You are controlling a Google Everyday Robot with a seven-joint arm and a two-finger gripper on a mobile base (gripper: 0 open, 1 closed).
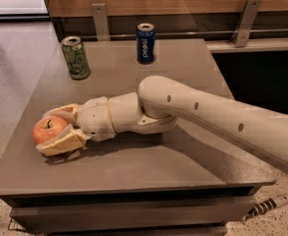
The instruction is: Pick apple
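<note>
The apple (48,130) is round and red-orange with a short dark stem. It lies near the left edge of the grey table (133,176). My gripper (46,132) reaches in from the right, low over the table. Its two tan fingers lie against the apple, one on the far side (61,111) and one on the near side (64,142). The apple sits between them, low at the tabletop. My white arm (207,114) stretches across the table from the lower right.
A green soda can (75,57) stands at the back left of the table. A blue soda can (145,43) stands at the back middle. A wooden wall with metal brackets runs behind. The table's left edge is just beside the apple.
</note>
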